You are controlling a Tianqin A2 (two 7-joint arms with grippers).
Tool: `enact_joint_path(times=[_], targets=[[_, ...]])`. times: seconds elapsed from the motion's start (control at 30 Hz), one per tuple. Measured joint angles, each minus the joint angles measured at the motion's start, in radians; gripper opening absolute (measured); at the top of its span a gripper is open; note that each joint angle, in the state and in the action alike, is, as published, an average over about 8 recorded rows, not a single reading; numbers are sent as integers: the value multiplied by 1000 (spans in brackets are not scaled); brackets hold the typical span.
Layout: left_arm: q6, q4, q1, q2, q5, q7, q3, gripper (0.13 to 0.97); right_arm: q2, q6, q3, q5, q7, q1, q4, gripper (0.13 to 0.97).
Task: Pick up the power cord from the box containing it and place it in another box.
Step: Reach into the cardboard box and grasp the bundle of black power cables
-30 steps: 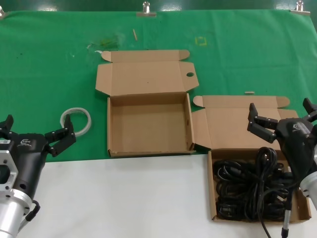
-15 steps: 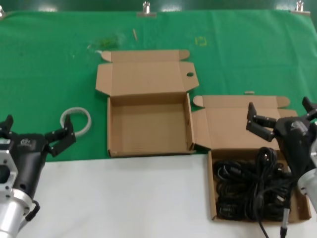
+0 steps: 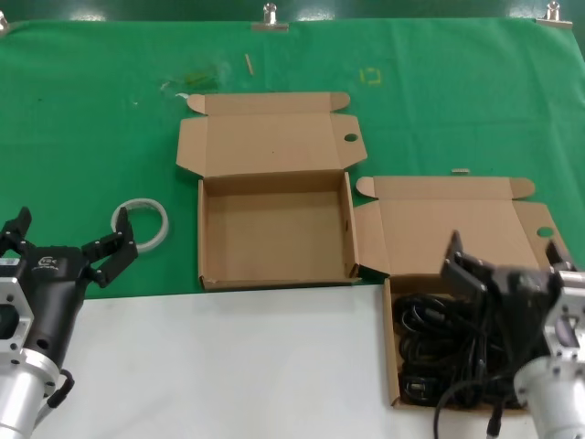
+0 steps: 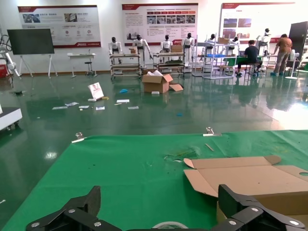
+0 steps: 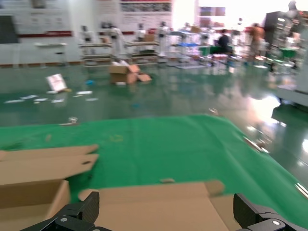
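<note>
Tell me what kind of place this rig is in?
Likely a robot lab or demo hall: a row of humanoid robots on stands, wall posters, a glossy green floor, and people at workbenches.

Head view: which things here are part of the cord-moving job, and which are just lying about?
Job: box of black cords; empty box; right gripper, open over the cords; left gripper, open, waiting at the near left.

Lying about: white tape ring; clips on the cloth's far edge.
</note>
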Motion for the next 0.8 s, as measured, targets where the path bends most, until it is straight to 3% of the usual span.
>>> enact_joint_path(times=[0.27,0.4,0.57,0.8], targets=[[0,0,0,0,0,0,0,802,-56,85,0,-161,251,-38,-83,957],[0,0,0,0,0,0,0,712,-60,115,-16,-204,356,-41,-116,946],[0,0,0,0,0,0,0,622,-55,131,-35,-233,432,-37,-140,911],[0,0,0,0,0,0,0,433,-41,145,-58,-258,505,-24,-160,856]])
